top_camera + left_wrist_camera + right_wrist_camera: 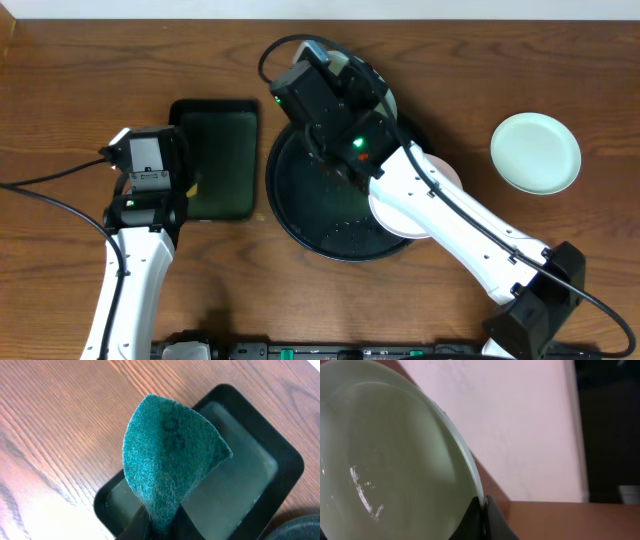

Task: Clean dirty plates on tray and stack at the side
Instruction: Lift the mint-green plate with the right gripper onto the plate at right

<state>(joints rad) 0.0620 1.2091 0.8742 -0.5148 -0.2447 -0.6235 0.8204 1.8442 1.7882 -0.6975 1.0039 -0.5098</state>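
Note:
My right gripper (pixel 484 505) is shut on the rim of a pale mint plate (pixel 395 460) and holds it tilted, off the surface. In the overhead view the right wrist covers this plate over the far side of the round black tray (pixel 290 200), and only a pale edge (pixel 388 98) peeks out. A white plate (pixel 400 222) lies in the tray, partly under the right arm. A second mint plate (pixel 535 152) lies on the wood tabletop at the right. My left gripper (pixel 160 525) is shut on a teal sponge (pixel 170 460).
A smaller rectangular black tray (pixel 215 120) lies left of the round tray, and the sponge hangs above it (pixel 280 460). The left gripper (pixel 188 185) sits at its left edge. Cables run along the left of the table and above the round tray.

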